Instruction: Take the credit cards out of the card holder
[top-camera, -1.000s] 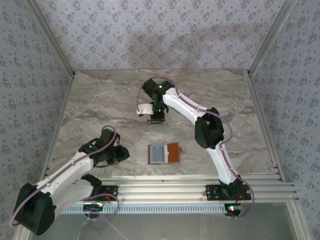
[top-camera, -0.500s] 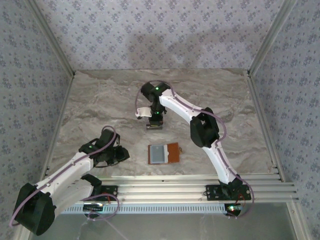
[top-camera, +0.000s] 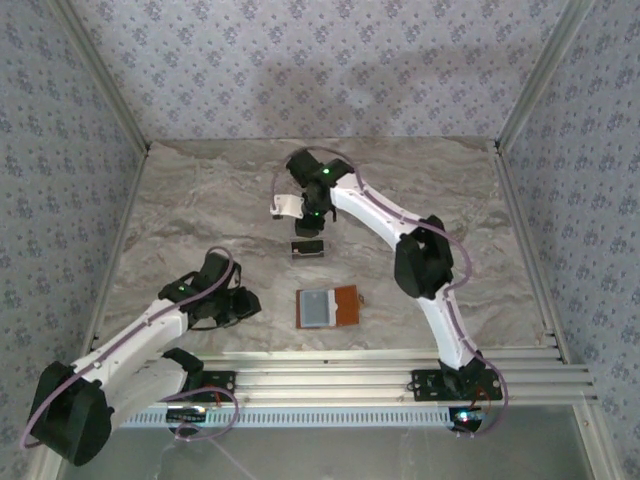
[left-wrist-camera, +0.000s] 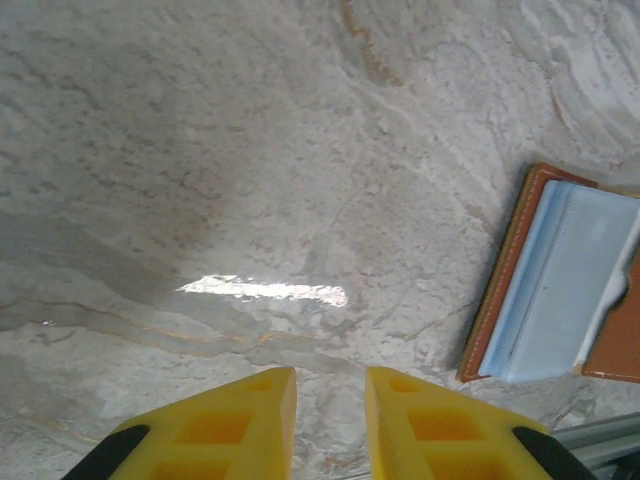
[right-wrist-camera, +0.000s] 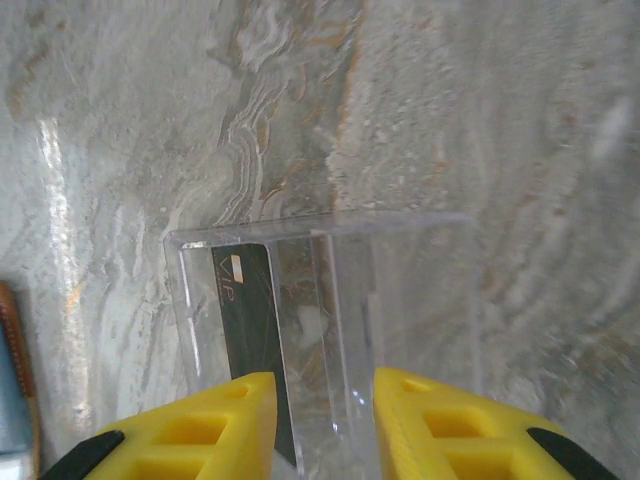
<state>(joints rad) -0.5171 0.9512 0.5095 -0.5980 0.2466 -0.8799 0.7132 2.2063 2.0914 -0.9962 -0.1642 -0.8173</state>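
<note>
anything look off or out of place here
Nothing stands out: the card holder lies open and flat, one dark card sits in a slot of the clear rack, and nothing looks spilled or damaged.

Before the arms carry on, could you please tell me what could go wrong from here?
1. The right gripper hangs close over the clear rack, jaws open above a divider; a skewed move could knock the rack and topple the dark card standing in it.
2. The card holder lies open with nothing pinning it, the left gripper beside it; pulling on it might drag it along the table.
</note>
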